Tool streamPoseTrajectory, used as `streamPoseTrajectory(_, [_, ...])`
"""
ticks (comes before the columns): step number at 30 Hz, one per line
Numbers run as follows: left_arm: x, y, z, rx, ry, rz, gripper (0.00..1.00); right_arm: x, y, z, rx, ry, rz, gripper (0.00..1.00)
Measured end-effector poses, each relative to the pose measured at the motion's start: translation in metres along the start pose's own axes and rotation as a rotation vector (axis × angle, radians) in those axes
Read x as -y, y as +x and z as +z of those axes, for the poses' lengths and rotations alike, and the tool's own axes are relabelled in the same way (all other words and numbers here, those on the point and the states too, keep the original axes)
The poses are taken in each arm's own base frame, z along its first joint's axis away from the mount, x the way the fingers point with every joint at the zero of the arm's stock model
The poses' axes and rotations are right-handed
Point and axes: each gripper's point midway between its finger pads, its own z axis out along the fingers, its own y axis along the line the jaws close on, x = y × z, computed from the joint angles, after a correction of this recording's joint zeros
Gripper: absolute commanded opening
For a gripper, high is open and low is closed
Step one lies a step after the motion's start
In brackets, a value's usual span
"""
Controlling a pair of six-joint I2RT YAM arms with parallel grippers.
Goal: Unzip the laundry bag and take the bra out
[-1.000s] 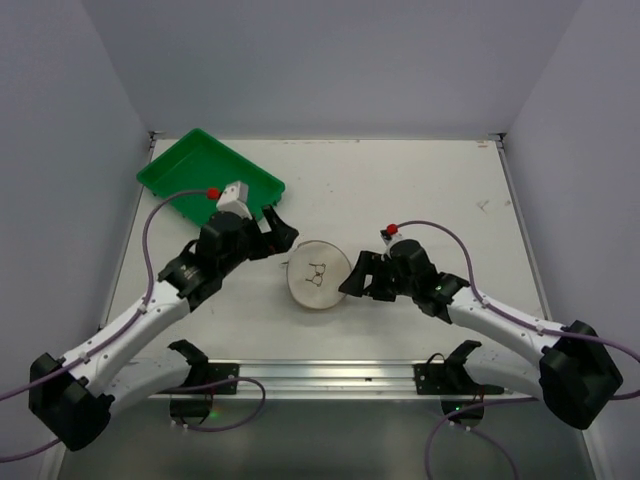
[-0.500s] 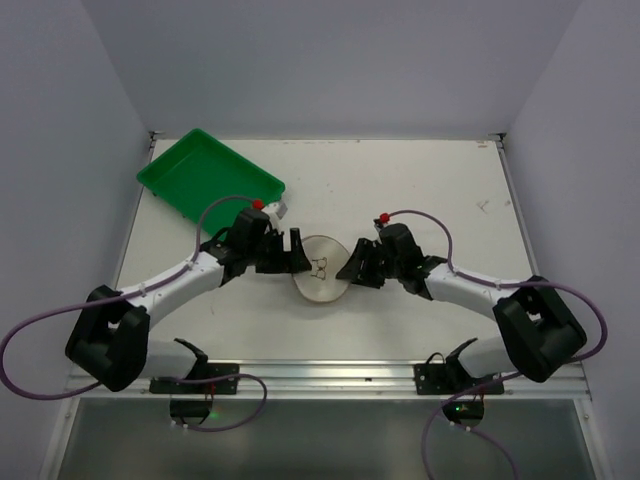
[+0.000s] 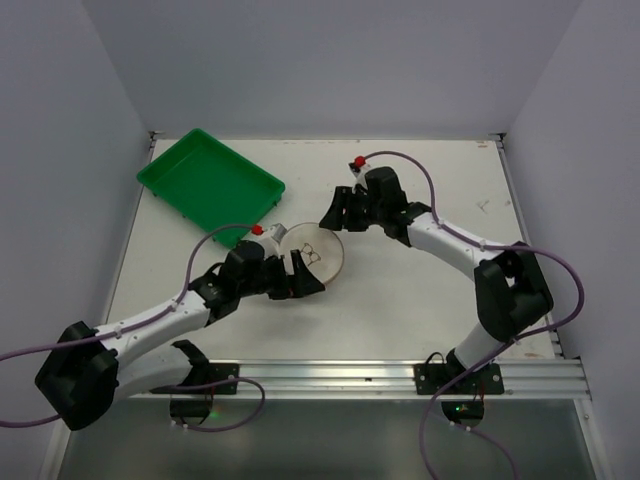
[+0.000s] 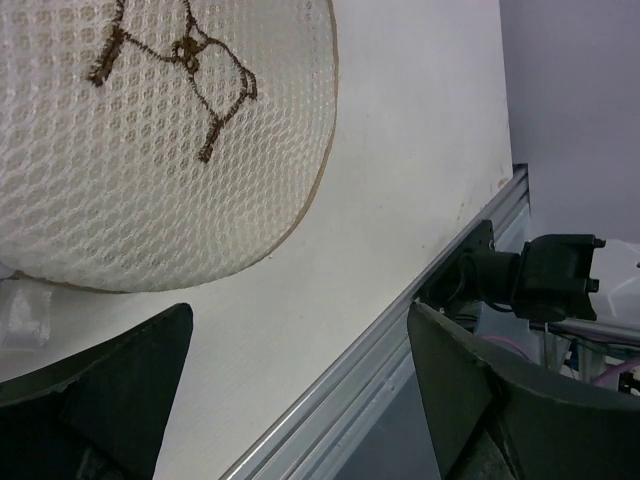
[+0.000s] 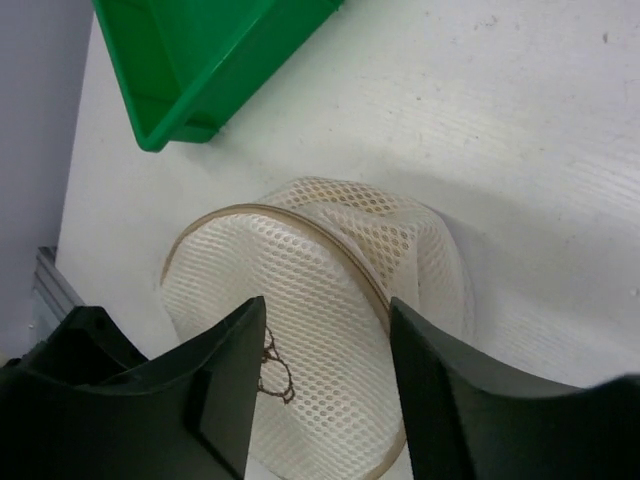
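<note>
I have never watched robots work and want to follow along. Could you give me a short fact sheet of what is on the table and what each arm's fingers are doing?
Bag: round white mesh laundry bag, tilted, marked lid toward the left arm
Tray: green rectangular plastic tray, far left, apart from the bag
Left fingers: wide open beside the bag, holding nothing
Right fingers: half open at the bag's wire rim
Bra: none visible outside the bag
</note>
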Motion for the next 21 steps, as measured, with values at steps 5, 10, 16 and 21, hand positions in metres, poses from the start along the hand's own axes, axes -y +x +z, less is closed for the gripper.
streamPoseTrajectory(5, [-0.001,-0.013,-0.015,0.078,-0.062,-0.014,1.00,0.011,0.001,-0.018,0.002,0.080,-0.064,0.84])
streamPoseTrajectory(10, [0.012,-0.068,-0.049,0.245,-0.173,0.049,1.00,0.002,-0.012,-0.075,0.126,0.118,-0.119,0.87])
streamPoseTrajectory(16, [-0.008,-0.120,-0.061,0.337,-0.266,0.123,0.97,-0.013,0.000,-0.127,0.238,0.063,-0.149,0.86])
streamPoseTrajectory(21, [-0.054,-0.128,-0.028,0.185,-0.351,0.149,0.90,-0.003,0.047,-0.125,0.164,0.044,-0.142,0.86])
